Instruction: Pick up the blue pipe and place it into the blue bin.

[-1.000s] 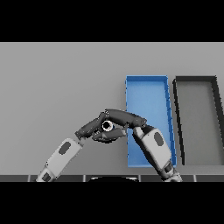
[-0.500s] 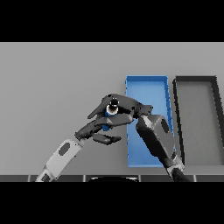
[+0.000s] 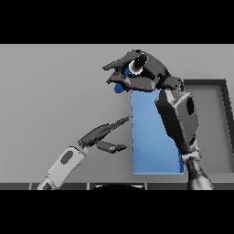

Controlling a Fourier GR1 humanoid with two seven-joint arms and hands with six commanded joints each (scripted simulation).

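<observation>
Pipe (image 3: 120,87), blue, in curled right hand (image 3: 145,75)

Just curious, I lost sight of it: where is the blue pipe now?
In the head view, the blue pipe is held in the right hand, raised at the blue bin's far end.

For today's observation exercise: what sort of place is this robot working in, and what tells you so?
Probably a sorting bench. A plain grey table holds a blue bin with a dark bin beside it, and the right hand grips a blue pipe near the blue bin.
</observation>
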